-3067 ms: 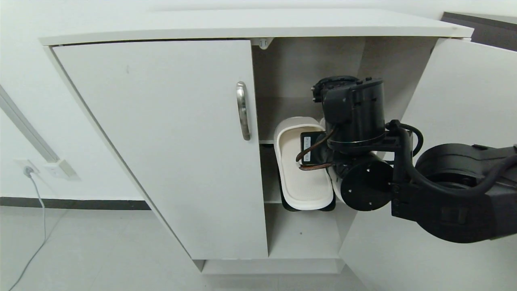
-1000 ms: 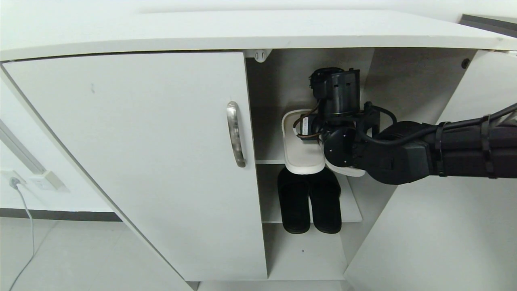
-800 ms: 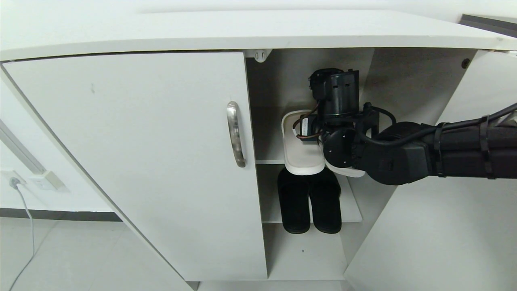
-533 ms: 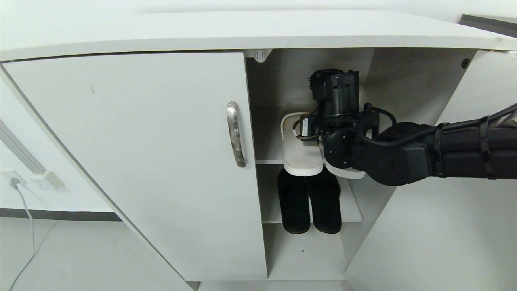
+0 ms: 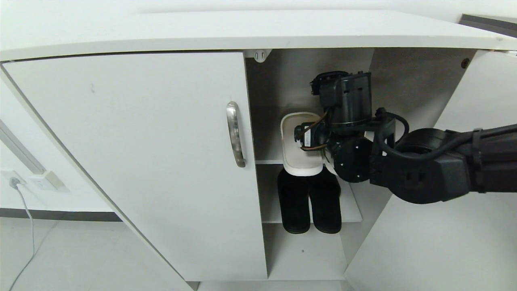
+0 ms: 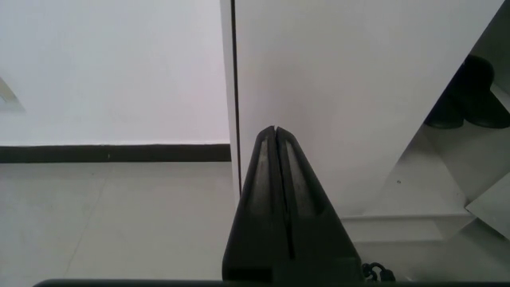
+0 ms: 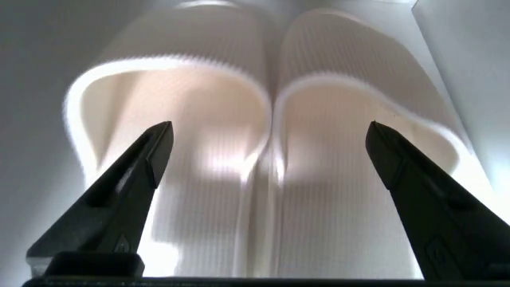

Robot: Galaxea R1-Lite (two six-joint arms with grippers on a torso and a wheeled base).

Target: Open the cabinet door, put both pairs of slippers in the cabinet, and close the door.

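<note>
The white slippers (image 5: 297, 153) lie side by side on the cabinet's upper shelf (image 5: 264, 161), heels jutting over its front edge. The black slippers (image 5: 309, 206) sit on the shelf below. My right arm's wrist (image 5: 347, 101) hangs in the open right half of the cabinet, just in front of the white pair. In the right wrist view my right gripper (image 7: 269, 131) is open, its fingers wide apart and clear of the white slippers (image 7: 271, 159). My left gripper (image 6: 275, 131) is shut on nothing, low in front of the closed left door; the black slippers (image 6: 470, 100) show beyond it.
The left door (image 5: 141, 153) is closed, its metal handle (image 5: 235, 133) near the middle edge. The right door (image 5: 424, 250) stands swung open at the right, beside my right arm. A wall socket and cable (image 5: 14, 184) sit low on the left wall.
My right wrist has shifted a little, toward me and to the right. The white slippers stay on the upper shelf. Since 3.1 s ago the camera has moved closer.
</note>
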